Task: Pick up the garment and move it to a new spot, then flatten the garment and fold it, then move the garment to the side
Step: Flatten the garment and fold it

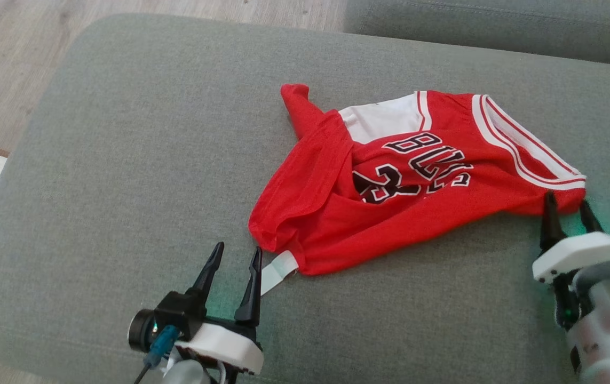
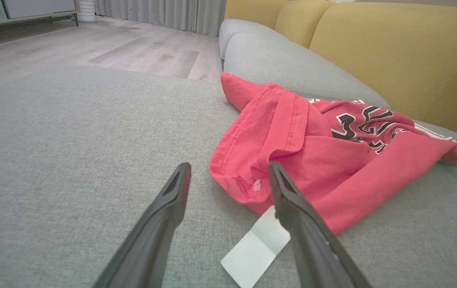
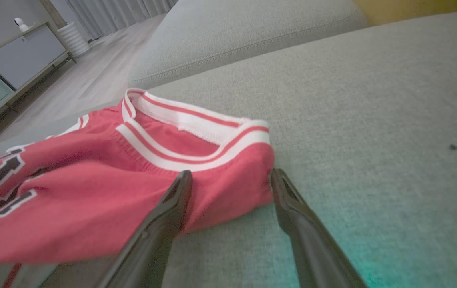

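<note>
Head view with both wrist views; opening step, judged to be the approach for the first pick-up.

A grey sofa cushion (image 1: 123,160) takes up most of the head view, with wooden floor (image 1: 11,64) at the upper left. The garment (image 1: 417,213), a red jersey with black lettering, lies crumpled on the cushion right of centre. One side is folded over the print, so it is neither flat nor moved yet.

The left claw (image 1: 238,248) sits at the lower left of centre with its fingers spread and nothing between them. Its tips are just short of the garment's nearest red corner. The right claw (image 1: 566,198) sits at the right edge, also spread. In the right wrist view the fabric corner below the striped neckline band (image 3: 196,160) lies between its fingers, not yet pinched. A white tag (image 2: 254,248) pokes out from under the hem beside the left claw's inner finger.

To do this step well, each claw should probably go down until its lower finger slides under the cloth, then bite the red hem itself. The left claw risks catching the tag alone, which would likely slip or tear. Closing and lifting both claws together should keep the cloth from bunching further.
</note>
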